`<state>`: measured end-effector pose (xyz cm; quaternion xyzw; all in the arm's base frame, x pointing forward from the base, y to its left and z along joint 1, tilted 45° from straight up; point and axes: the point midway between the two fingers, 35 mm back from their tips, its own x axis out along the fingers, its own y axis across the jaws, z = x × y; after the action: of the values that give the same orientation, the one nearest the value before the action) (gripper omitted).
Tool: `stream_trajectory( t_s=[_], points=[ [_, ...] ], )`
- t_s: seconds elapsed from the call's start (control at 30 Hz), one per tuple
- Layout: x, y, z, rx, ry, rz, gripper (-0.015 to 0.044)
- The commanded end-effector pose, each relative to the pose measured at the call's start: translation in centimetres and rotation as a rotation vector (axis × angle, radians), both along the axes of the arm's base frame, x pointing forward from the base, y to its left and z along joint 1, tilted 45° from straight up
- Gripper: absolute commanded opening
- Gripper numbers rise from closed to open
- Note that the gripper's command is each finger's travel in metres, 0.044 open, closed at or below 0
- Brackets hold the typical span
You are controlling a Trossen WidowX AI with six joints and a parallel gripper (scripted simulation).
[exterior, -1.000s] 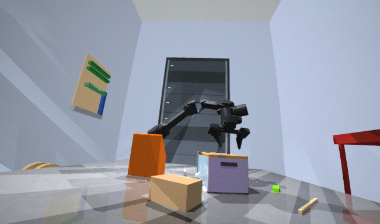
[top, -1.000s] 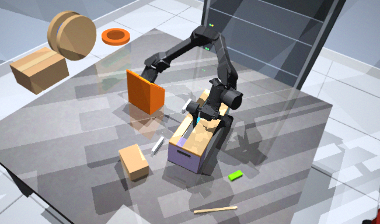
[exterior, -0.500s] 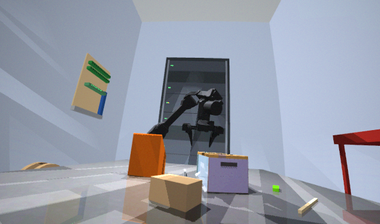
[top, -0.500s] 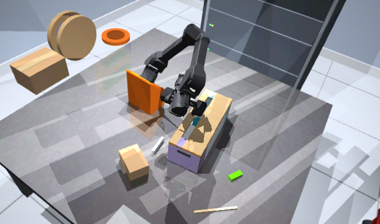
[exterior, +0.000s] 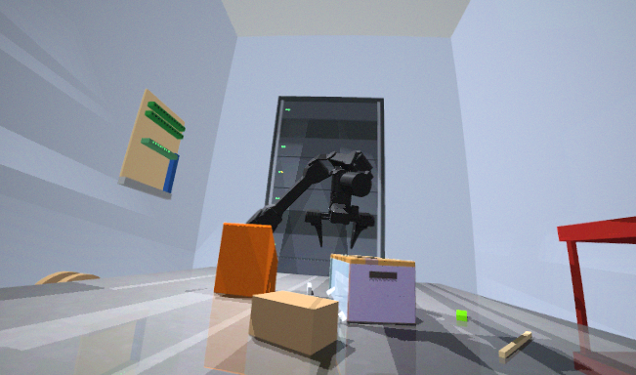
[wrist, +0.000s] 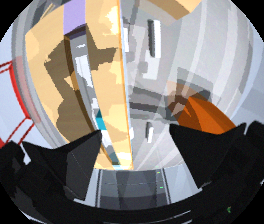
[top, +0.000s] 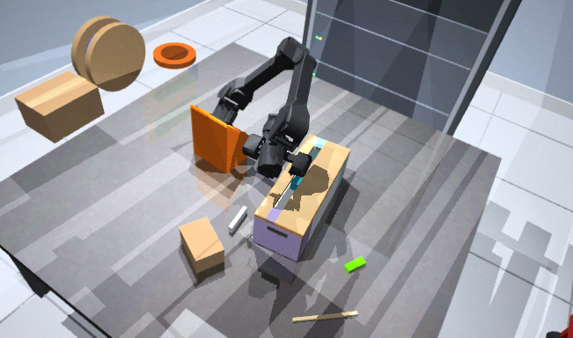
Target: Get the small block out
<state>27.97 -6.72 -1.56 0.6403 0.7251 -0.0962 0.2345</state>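
Note:
The box (top: 338, 154) (exterior: 382, 305) (wrist: 103, 22) has a tan top with a long slot, a purple end wall with a dark opening, and a clear side facing the orange block. A small teal piece (top: 296, 183) (wrist: 100, 121) shows through the slot, inside the box; it looks like the block. The shelf and its two ends cannot be made out. My gripper (top: 274, 160) (exterior: 336, 247) (wrist: 136, 131) is open and empty, pointing down, above the box's clear-side edge. One finger is over the box top and the other is beyond its clear side.
A large orange block (top: 210, 141) (exterior: 243, 259) (wrist: 208, 117) stands beside the arm. White bars (top: 238, 220) (wrist: 154, 37) lie on the clear side. A cardboard box (top: 202, 242) (exterior: 292, 317) stands nearer the front. A green block (top: 355, 264) (exterior: 461, 315) and a wooden stick (top: 325, 316) (exterior: 515, 345) lie on the table.

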Motion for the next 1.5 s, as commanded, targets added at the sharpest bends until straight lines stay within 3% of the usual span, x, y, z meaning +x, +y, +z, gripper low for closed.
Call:
stream_trajectory(
  t_s=[0.0,1.47],
  points=[
    [0.0,0.8,-0.6,0.008,0.011,-0.001,0.0400],
    [0.8,4.5,-4.5,0.004,-0.002,0.001,0.0400]
  ],
)
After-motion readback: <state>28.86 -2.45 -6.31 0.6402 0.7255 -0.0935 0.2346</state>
